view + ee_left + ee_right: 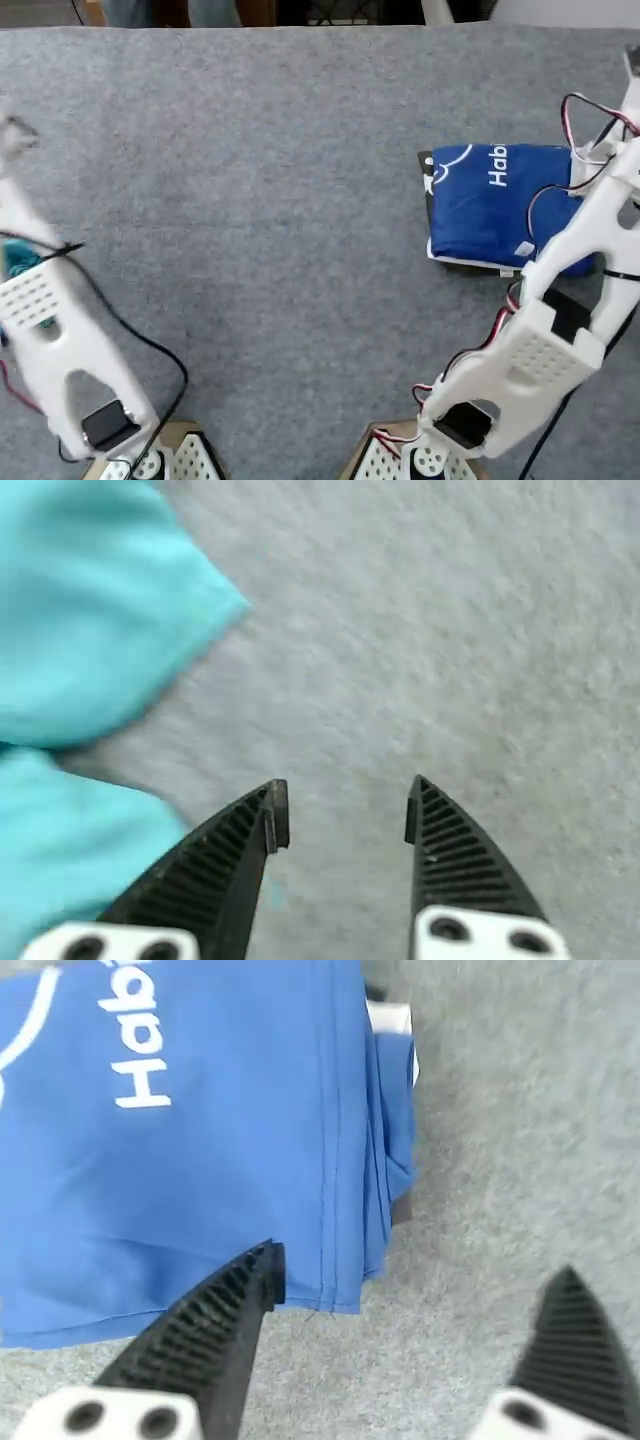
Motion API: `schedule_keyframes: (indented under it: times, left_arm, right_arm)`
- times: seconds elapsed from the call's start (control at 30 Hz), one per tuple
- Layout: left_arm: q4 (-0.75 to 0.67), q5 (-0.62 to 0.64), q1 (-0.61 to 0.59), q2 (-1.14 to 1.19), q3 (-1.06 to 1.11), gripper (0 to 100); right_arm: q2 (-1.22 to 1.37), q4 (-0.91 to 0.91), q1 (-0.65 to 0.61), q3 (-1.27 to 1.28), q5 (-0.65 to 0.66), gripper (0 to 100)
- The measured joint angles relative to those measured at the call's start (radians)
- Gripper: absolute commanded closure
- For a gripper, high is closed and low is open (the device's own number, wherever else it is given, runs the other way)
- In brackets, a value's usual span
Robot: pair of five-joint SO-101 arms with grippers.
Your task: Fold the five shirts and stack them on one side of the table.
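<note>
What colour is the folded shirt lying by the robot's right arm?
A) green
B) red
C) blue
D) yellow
C: the folded shirt on the grey table, right under the open right gripper, is blue with white print.

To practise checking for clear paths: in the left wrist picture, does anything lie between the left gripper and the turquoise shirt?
Nothing visible does. The left gripper is open over the grey table covering, and the turquoise shirt lies close beside it.
</note>
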Motion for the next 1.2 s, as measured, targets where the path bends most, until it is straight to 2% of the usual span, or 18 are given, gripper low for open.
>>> schedule_keyframes:
  times: [0.1,0.2,0.33,0.43,0.53,0.67,0.77,0.83,0.87,0.97,1.2]
  left_arm:
    - [0.003,-0.097,-0.14,-0.112,0.081,78]
    - [0.003,-0.195,-0.264,-0.261,0.256,78]
    - [0.003,-0.282,-0.411,-0.509,0.641,79]
    - [-0.037,-0.322,-0.479,-0.678,0.98,79]
    - [-0.199,-0.33,-0.552,-0.746,1.28,79]
    - [-0.516,-0.33,-0.601,-0.753,1.61,79]
    - [-0.732,-0.33,-0.609,-0.76,1.76,89]
    - [-0.801,-0.33,-0.609,-0.76,1.792,98]
    - [-0.815,-0.33,-0.608,-0.766,1.797,97]
    - [-0.804,-0.324,-0.598,-0.776,1.797,97]
    - [-0.496,-0.259,-0.489,-0.895,1.672,97]
  right_arm:
    - [-0.048,0.0,-0.034,0.0,0.0,73.2]
    - [-0.086,0.0,-0.078,0.0,0.0,73.3]
    - [-0.132,0.0,-0.141,0.0,-0.049,73.3]
    - [-0.157,0.0,-0.196,0.0,-0.061,73.3]
    - [-0.18,0.0,-0.238,0.0,-0.063,73.3]
    - [-0.229,0.002,-0.272,0.061,-0.063,73.3]
    - [-0.276,0.002,-0.282,0.141,-0.063,73.6]
    - [-0.316,0.002,-0.282,0.192,-0.063,73.6]
    - [-0.336,0.002,-0.282,0.213,-0.063,73.6]
    - [-0.396,0.002,-0.282,0.265,-0.063,73.6]
    - [-0.494,0.002,-0.282,0.316,-0.063,73.6]
